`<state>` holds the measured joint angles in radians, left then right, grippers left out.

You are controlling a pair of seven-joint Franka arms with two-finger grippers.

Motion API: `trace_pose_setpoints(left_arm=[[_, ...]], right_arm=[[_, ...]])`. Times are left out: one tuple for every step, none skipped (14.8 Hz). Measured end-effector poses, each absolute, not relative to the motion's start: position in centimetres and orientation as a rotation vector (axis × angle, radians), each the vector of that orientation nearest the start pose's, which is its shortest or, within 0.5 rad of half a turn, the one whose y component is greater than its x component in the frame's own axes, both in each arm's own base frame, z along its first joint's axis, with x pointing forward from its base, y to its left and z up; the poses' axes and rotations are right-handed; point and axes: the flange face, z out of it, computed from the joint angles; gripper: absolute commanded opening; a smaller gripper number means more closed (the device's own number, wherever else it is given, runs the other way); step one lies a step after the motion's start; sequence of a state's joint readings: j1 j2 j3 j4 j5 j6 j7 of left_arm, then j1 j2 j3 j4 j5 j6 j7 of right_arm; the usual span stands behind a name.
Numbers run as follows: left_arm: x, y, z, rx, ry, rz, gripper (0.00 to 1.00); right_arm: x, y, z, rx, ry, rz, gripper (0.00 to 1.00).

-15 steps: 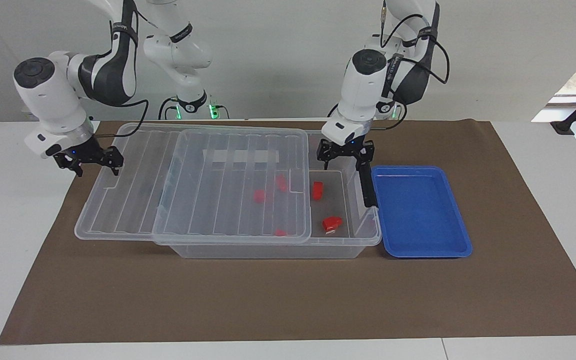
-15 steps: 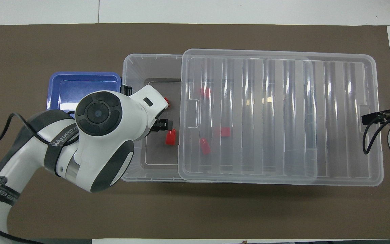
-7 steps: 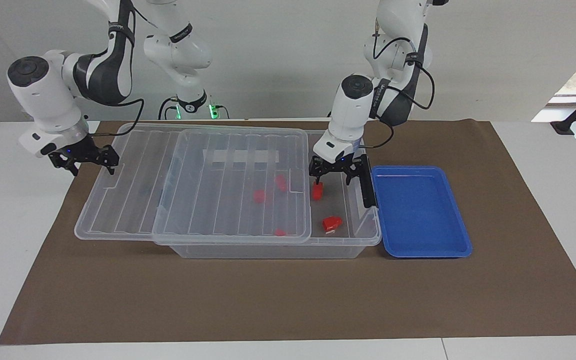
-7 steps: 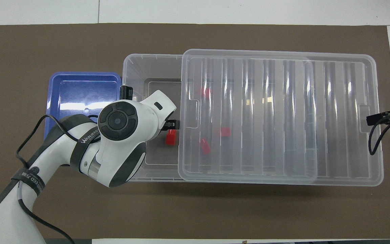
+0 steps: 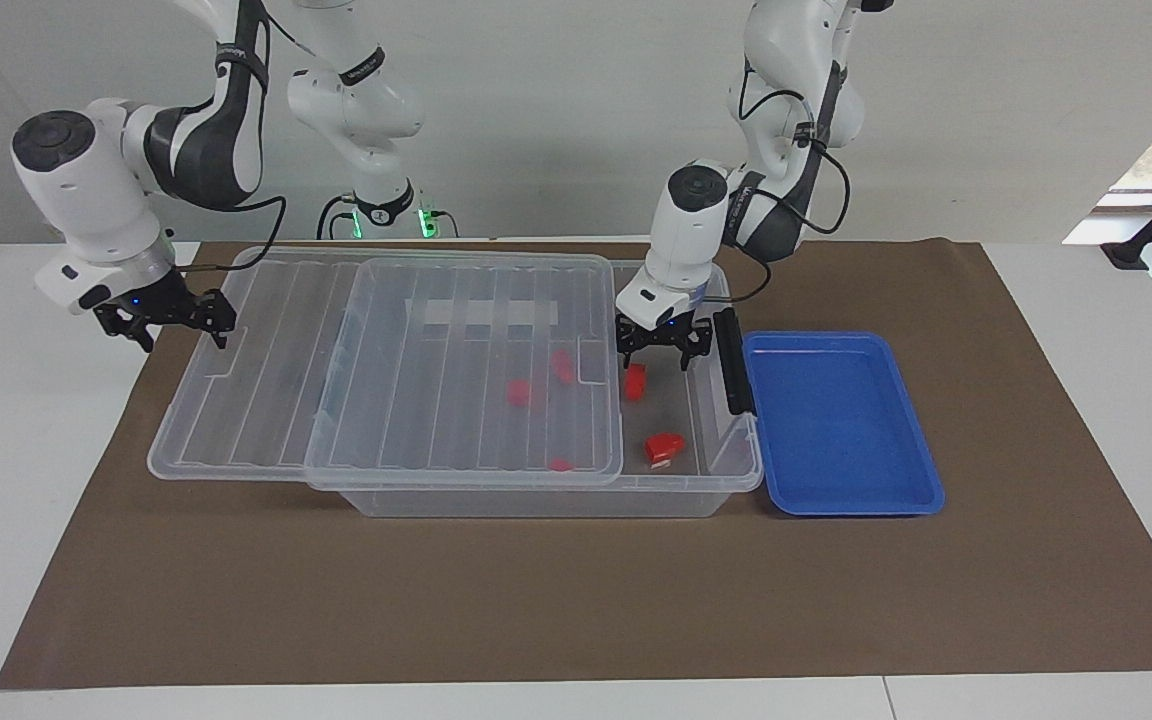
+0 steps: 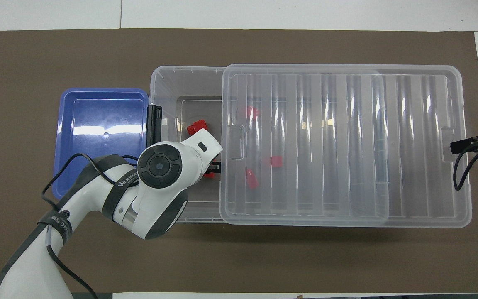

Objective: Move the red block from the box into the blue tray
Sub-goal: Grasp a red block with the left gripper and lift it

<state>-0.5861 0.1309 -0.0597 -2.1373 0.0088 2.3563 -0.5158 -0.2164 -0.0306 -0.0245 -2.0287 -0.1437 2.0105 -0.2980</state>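
Note:
The box is a clear bin whose ribbed lid is slid toward the right arm's end, leaving the end beside the blue tray uncovered. My left gripper is open and low inside that uncovered end, its fingers just above a plain red block. In the overhead view the left wrist hides most of this block. The blue tray has nothing in it. My right gripper is at the lid's end, at the right arm's end of the table.
A red block with a white patch lies in the uncovered end, farther from the robots. Three more red blocks lie under the lid. A dark latch handle stands between box and tray. A brown mat covers the table.
My left gripper has come down into the box's uncovered end, to just above the plain red block. The right gripper has shifted a little and the lid has moved slightly with it.

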Motion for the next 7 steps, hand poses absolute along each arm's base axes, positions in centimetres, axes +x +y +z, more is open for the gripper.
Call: trace_pose_setpoints(left_arm=[[45.2, -34.2, 34.9, -3.181, 0.221, -0.115, 1.0], [45.0, -34.5, 34.3, -3.182, 0.229, -0.116, 1.0], [44.9, -35.0, 33.8, -3.186, 0.236, -0.124, 1.0], [44.7, -35.4, 33.2, -3.191, 0.236, -0.132, 1.0], [44.6, -35.7, 32.7, -3.196, 0.236, -0.141, 0.96], [44.6, -35.8, 32.3, -3.201, 0.234, -0.15, 0.9], [44.6, -35.8, 32.1, -3.204, 0.234, -0.157, 0.89]], right_arm=[[52.8, -13.9, 46.2, -3.265, -0.192, 0.037, 1.0], [52.8, -14.0, 46.2, -3.266, -0.193, 0.038, 1.0], [52.8, -14.1, 46.2, -3.266, -0.196, 0.039, 1.0], [52.7, -14.3, 46.2, -3.266, -0.197, 0.04, 1.0], [52.7, -14.5, 46.2, -3.266, -0.198, 0.04, 1.0], [52.6, -14.6, 46.2, -3.266, -0.203, 0.041, 1.0], [52.6, -14.7, 46.3, -3.265, -0.213, 0.041, 1.0]])
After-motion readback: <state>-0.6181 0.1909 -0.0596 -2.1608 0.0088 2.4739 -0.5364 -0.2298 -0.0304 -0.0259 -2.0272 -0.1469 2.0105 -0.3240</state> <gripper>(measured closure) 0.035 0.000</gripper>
